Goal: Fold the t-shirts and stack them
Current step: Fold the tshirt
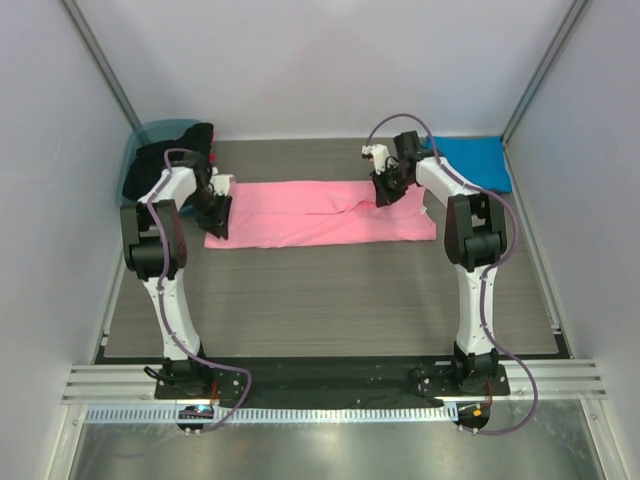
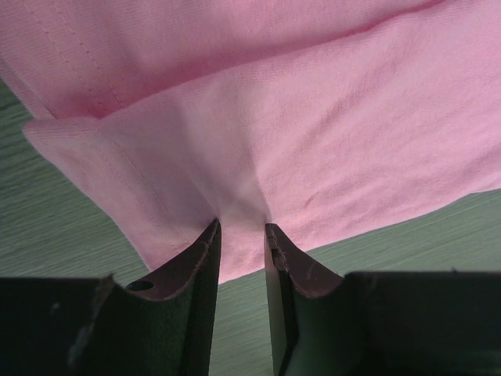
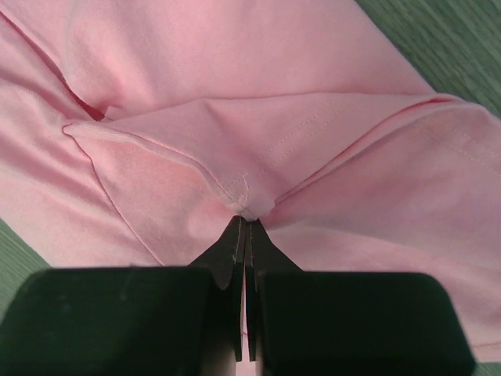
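Observation:
The pink t-shirt (image 1: pixel 320 212) lies spread in a long strip across the mat. My left gripper (image 1: pixel 218 215) is at its left end; in the left wrist view its jaws (image 2: pixel 241 227) stand a little apart, tips down on the pink cloth (image 2: pixel 313 125), with a ridge of cloth rising between them. My right gripper (image 1: pixel 385 190) is over the shirt's right part, shut on a pinched fold of pink cloth (image 3: pixel 249 200) at a stitched hem. The blue t-shirt (image 1: pixel 470 160) lies at the back right, behind the right arm.
A teal tub (image 1: pixel 150 140) holding dark cloth (image 1: pixel 180 150) stands at the back left corner, just behind the left arm. White walls close in the mat (image 1: pixel 330 300) on three sides.

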You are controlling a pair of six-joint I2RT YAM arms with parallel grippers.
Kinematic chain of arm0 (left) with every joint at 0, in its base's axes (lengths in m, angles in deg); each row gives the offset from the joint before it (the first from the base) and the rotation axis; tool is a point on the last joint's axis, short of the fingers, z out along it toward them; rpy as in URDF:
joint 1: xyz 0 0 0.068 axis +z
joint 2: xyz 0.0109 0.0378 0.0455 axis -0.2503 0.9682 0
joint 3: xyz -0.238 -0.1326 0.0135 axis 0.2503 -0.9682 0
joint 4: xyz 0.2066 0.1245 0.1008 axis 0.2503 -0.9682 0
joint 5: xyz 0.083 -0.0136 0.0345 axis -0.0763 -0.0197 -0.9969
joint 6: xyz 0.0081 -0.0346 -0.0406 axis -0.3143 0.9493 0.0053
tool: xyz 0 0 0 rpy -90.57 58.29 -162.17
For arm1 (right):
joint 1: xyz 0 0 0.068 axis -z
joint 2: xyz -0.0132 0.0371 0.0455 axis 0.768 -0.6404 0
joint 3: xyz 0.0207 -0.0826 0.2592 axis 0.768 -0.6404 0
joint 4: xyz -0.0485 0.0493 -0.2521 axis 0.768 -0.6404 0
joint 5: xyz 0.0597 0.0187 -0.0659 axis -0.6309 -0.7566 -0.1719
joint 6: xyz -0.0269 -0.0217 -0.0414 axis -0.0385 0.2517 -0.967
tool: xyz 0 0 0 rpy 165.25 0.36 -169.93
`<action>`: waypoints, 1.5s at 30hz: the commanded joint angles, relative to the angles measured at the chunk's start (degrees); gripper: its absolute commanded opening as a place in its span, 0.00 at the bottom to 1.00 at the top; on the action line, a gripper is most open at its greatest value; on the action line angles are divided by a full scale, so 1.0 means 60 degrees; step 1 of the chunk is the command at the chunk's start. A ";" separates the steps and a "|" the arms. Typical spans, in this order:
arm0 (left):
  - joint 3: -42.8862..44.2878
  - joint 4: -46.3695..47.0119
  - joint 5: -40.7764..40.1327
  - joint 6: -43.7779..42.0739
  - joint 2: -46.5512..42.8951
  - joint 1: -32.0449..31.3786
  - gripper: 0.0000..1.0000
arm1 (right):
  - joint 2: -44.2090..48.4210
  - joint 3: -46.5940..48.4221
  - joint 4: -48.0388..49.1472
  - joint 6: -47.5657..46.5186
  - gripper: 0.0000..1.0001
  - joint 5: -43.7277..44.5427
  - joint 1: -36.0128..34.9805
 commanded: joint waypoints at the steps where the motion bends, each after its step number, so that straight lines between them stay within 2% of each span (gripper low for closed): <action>1: 0.0027 0.0154 -0.0050 -0.0123 0.0026 0.0023 0.30 | -0.0049 0.0638 -0.0039 0.0044 0.01 -0.0314 -0.0147; 10: -0.0002 0.0081 -0.0182 -0.0182 -0.0237 0.0037 0.30 | -0.0752 0.2615 0.0253 0.0103 0.02 -0.0125 -0.0791; 11: 0.0013 0.0067 -0.0182 -0.0196 -0.0324 0.0038 0.31 | -0.0796 0.2690 0.0326 0.0131 0.05 -0.0023 -0.0821; 12: 0.0042 0.0052 -0.0168 -0.0225 -0.0369 0.0023 0.32 | -0.0825 0.2734 0.0414 0.0262 0.24 0.0094 -0.0851; 13: 0.0129 0.0052 -0.0182 -0.0313 -0.0442 0.0023 0.34 | -0.0811 0.2749 0.0531 0.0293 0.33 0.0313 -0.0880; 15: 0.0246 -0.0021 -0.0051 -0.0445 -0.0748 0.0023 0.36 | -0.0622 0.2720 0.0634 0.0467 0.43 0.0534 -0.0895; 19: 0.0686 -0.0533 0.0213 -0.1599 -0.1378 -0.0137 0.43 | 0.0225 0.2166 0.0796 0.0556 0.45 0.0872 -0.0793; 20: 0.0614 -0.0766 0.0170 -0.2502 -0.1569 -0.0211 0.45 | 0.0432 0.2004 0.0810 0.0571 0.45 0.0872 -0.0763; 22: 0.0526 -0.1103 -0.0152 -0.3386 -0.1936 -0.0430 0.48 | 0.1089 0.1464 0.0810 0.0600 0.45 0.0857 -0.0705; 24: 0.0307 -0.1733 -0.0648 -0.4642 -0.2039 -0.0765 0.48 | 0.1501 0.0863 0.0810 0.0615 0.45 0.0843 -0.0690; 28: -0.0469 -0.2014 -0.1295 -0.5893 -0.2244 -0.1075 0.47 | 0.2293 0.0042 0.0796 0.0644 0.46 0.0872 -0.0690; 31: -0.0793 -0.1868 -0.1544 -0.6041 -0.2186 -0.1266 0.47 | 0.2718 -0.0471 0.0810 0.0645 0.46 0.0945 -0.0675; 45: -0.0486 -0.0608 -0.2071 -0.5412 -0.0429 -0.1281 0.47 | 0.3803 -0.1718 0.0766 0.0425 0.46 0.1253 -0.0690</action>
